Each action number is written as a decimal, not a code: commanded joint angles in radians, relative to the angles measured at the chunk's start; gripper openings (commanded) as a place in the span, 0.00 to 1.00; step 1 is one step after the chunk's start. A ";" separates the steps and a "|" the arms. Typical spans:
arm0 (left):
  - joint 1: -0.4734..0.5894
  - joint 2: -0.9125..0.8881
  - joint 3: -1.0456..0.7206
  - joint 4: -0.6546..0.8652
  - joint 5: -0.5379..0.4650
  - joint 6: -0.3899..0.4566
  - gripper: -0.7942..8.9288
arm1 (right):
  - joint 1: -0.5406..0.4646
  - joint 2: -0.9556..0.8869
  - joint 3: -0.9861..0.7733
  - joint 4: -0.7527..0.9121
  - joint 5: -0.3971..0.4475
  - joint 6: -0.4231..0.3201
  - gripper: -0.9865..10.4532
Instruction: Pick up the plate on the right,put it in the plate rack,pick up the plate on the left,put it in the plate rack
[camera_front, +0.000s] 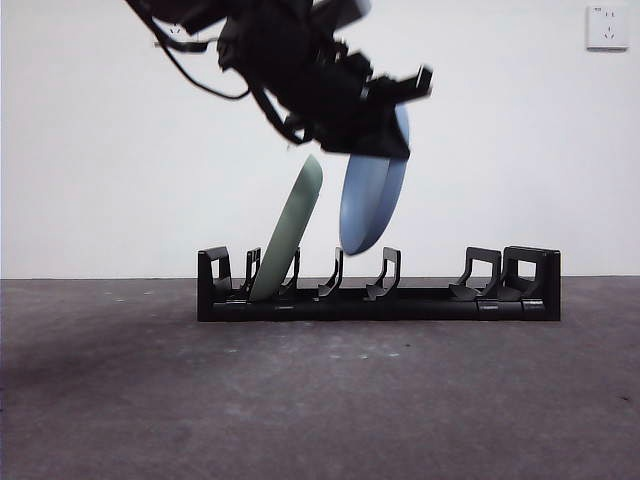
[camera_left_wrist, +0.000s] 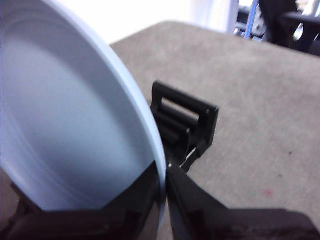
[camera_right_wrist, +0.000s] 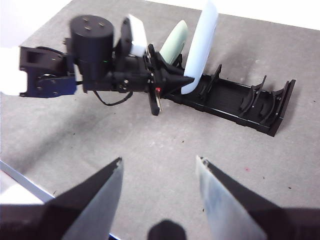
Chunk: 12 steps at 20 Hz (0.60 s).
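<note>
Left hand (camera_front: 385, 125) clamped on the rim of a round pale blue plate (camera_front: 372, 195), black jaws pinching its edge from both sides in the left wrist view (camera_left_wrist: 165, 185). Held nearly on edge, top leaning toward 1 o'clock in the front view, lower rim hanging just above the prongs near the middle of the rack; contact with the rack cannot be told. Arm entering dark from 11 o'clock, cables trailing behind.

Directly below, the long low black plastic plate rack (camera_front: 378, 300) with curved upright prongs and blocky ends, lying across the grey table (camera_front: 320, 400). At 9 o'clock of the blue plate, close beside but apart from it, a round pale green plate (camera_front: 288, 235) already seated in a slot near the rack's left end, leaning toward 1 o'clock as well. Slots toward 3 o'clock holding nothing.

Right hand (camera_right_wrist: 159, 167) spread open, jaws well apart, gripping nothing, poised well away from the rack, looking down on the left arm, both plates (camera_right_wrist: 201, 45) (camera_right_wrist: 175, 42) and the rack (camera_right_wrist: 240, 102).

At 1 o'clock on the white wall, a white wall socket (camera_front: 607, 27).
</note>
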 joint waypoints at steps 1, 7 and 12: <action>0.008 0.014 -0.001 0.019 0.008 0.010 0.07 | 0.001 -0.002 0.001 -0.022 -0.003 0.004 0.31; 0.020 0.057 -0.001 0.003 0.008 0.029 0.07 | 0.001 -0.002 0.001 -0.022 -0.003 0.005 0.31; 0.022 0.079 -0.001 -0.013 0.007 0.040 0.07 | 0.001 -0.002 0.001 -0.023 -0.008 0.005 0.31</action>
